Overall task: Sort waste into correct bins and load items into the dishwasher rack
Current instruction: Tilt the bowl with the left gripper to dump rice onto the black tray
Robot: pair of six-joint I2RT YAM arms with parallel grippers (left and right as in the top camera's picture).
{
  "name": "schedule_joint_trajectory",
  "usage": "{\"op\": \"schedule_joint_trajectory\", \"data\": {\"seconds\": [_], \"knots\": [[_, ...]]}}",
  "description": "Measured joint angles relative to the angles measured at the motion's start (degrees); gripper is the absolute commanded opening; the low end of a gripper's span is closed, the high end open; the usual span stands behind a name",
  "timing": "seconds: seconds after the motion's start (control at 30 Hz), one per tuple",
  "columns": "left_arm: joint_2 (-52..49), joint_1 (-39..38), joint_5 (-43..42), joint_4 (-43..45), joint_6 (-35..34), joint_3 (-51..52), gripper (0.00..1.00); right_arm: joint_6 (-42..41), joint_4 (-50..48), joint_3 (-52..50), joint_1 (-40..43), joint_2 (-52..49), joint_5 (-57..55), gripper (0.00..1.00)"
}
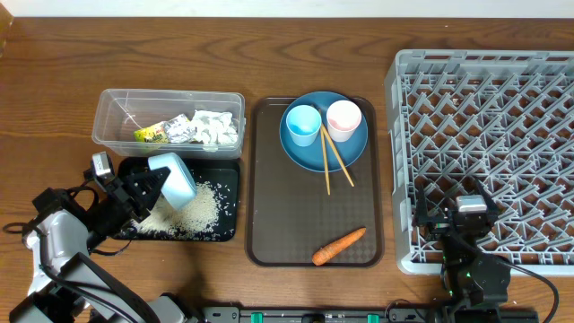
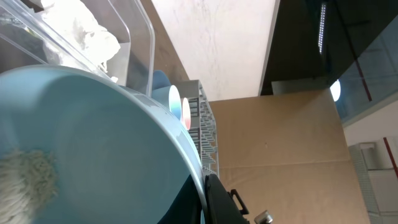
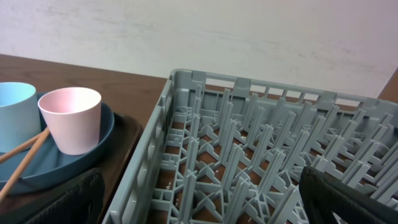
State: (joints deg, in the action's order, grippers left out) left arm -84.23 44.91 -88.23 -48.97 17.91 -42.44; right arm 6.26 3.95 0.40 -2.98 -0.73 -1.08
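My left gripper [image 1: 148, 185] is shut on the rim of the light blue bowl [image 1: 173, 179], which is tipped on its side over the black tray [image 1: 226, 170]. White rice [image 1: 193, 212] lies heaped on that tray. In the left wrist view the bowl [image 2: 81, 143] fills the frame, with some rice [image 2: 25, 180] still inside and the fingers pinching its rim. The clear tub [image 1: 115, 115] holds crumpled paper [image 1: 215, 126] and a yellow-green wrapper [image 1: 151, 135]. My right gripper [image 1: 462, 211] stands open over the front left corner of the grey rack [image 1: 502, 117], holding nothing.
A brown serving tray [image 1: 269, 224] carries a blue plate [image 1: 309, 154] with a light blue cup [image 1: 302, 124], a pink cup [image 1: 343, 117] and two chopsticks [image 1: 330, 163]. An orange carrot [image 1: 339, 245] lies at the tray's front.
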Motion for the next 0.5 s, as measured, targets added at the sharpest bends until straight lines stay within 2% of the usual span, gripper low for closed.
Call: {"op": "schedule_joint_trajectory", "data": {"seconds": [0.23, 0.4, 0.5], "knots": [[0.0, 0.0, -0.15, -1.01, 0.13, 0.0, 0.07, 0.02, 0.0, 0.0, 0.0, 0.0, 0.02, 0.99], [0.0, 0.0, -0.33, -8.87, 0.13, 0.04, 0.06, 0.02, -0.02, 0.0, 0.0, 0.0, 0.02, 0.99], [0.0, 0.0, -0.35, -9.14, 0.72, 0.11, 0.06, 0.0, 0.0, 0.0, 0.0, 0.0, 0.02, 0.99]]}}
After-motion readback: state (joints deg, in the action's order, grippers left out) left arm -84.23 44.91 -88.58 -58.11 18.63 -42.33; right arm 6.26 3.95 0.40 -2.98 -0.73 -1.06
